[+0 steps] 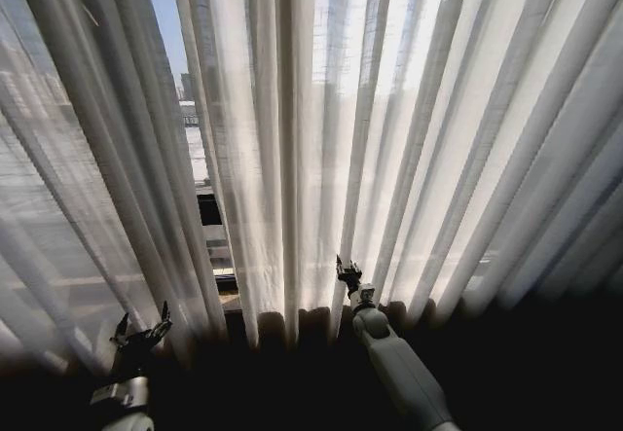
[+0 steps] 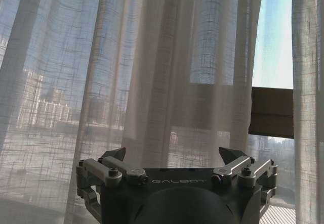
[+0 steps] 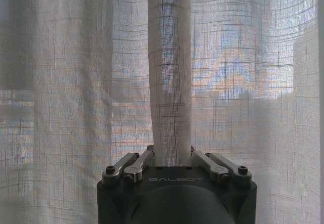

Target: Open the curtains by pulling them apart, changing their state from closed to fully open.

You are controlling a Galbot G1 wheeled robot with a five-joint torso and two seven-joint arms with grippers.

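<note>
The sheer cream curtains hang in narrow pleats across the window, with a left panel (image 1: 88,168) and a right panel (image 1: 419,149). A narrow gap (image 1: 173,42) between them shows sky and buildings. My right gripper (image 1: 346,273) reaches into the right panel near its inner edge. In the right wrist view it (image 3: 171,153) is closing on a single vertical fold of curtain (image 3: 169,82) that rises straight from between its fingers. My left gripper (image 1: 141,336) is low at the left, open, just short of the left panel. The left wrist view has its fingers (image 2: 230,157) spread wide with fabric (image 2: 152,72) beyond them.
A dark window frame bar (image 1: 209,209) and the sill show through the gap, and the same bar (image 2: 272,112) shows in the left wrist view. The bottom of the head view is in deep shadow (image 1: 535,363) below the curtain hems.
</note>
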